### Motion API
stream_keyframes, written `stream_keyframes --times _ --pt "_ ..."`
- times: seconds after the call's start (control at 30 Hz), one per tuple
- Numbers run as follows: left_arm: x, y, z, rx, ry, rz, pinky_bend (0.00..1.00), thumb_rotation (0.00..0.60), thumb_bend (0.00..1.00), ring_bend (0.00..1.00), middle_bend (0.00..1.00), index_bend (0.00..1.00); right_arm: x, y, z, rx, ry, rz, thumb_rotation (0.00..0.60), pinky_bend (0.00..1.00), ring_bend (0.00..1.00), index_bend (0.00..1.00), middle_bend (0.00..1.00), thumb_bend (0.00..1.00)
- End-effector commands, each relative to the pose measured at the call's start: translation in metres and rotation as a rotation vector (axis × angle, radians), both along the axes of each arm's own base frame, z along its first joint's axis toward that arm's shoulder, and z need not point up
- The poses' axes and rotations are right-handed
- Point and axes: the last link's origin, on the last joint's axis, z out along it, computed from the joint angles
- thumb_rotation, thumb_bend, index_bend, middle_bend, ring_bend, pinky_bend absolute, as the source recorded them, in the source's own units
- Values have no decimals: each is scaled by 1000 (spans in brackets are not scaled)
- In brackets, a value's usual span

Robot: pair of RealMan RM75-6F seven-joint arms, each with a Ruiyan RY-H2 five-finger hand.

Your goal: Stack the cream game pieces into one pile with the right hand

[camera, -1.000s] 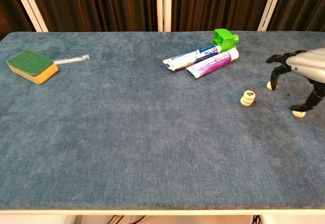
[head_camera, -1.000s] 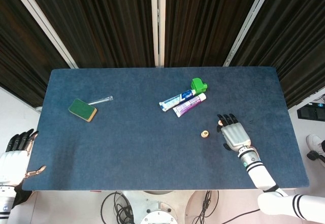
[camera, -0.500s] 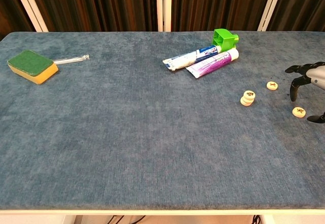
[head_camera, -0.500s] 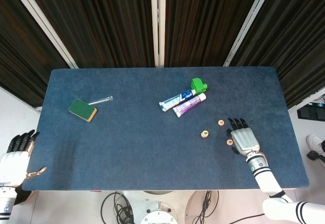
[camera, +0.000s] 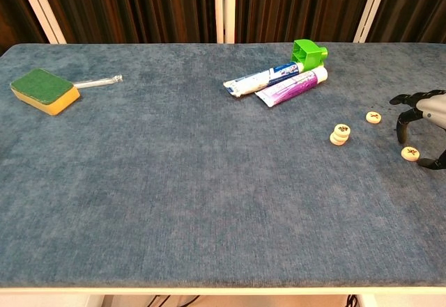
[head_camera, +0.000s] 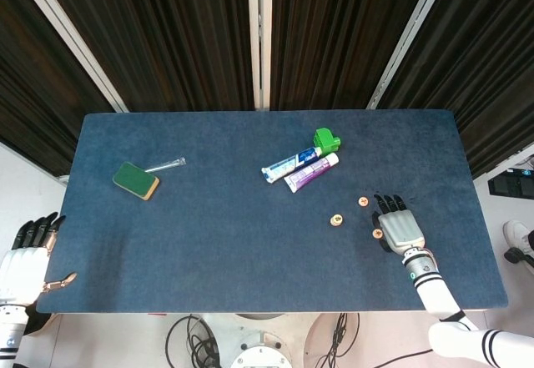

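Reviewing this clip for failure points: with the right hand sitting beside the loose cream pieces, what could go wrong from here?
1. The pile already leans, its discs offset; setting another on top could topple it.
2. The right hand is open with fingers spread around the nearer loose piece; a sideways sweep might flick it away rather than pinch it.
3. The other loose piece lies between hand and pile, so a carry across could knock it.

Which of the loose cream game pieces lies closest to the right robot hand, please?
The loose piece nearest the table's front edge, just beside the right robot hand. The other loose piece lies farther back, toward the small stack.
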Motion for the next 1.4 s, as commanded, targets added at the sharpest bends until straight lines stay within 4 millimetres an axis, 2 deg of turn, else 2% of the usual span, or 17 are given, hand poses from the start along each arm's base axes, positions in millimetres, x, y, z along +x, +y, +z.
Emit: stream_keyframes --times 0.03,0.57,0.67,0.8,1.07,1.1,1.17,1.4 --pt "0 0 0 0 0 0 0 600 121 0 0 0 -1 0 0 4 5 -4 600 0 0 436 38 229" --pt "0 0 1 1 -1 1 0 600 122 0 0 0 2 -3 0 -9 -17 -7 600 0 0 499 51 237" --pt "0 0 0 1 -1 1 0 600 122 0 0 0 10 -8 4 -23 -39 8 600 0 0 499 51 236" --pt "1 1 0 3 -4 -3 0 600 122 0 0 0 30 -18 6 -27 -71 48 600 0 0 499 51 236" --pt "0 -1 -1 -3 0 4 0 600 123 0 0 0 67 -39 -11 15 -115 83 600 0 0 501 51 237" --pt "-6 3 -6 -20 24 24 0 600 122 0 0 0 70 -40 -13 18 -110 88 600 0 0 501 51 237" --pt "-3 -5 2 -8 20 23 0 600 122 0 0 0 74 -41 -16 21 -109 94 600 0 0 501 51 237" --pt "-5 -6 1 -7 4 29 0 600 122 0 0 0 82 -44 -20 24 -92 98 600 0 0 502 51 237"
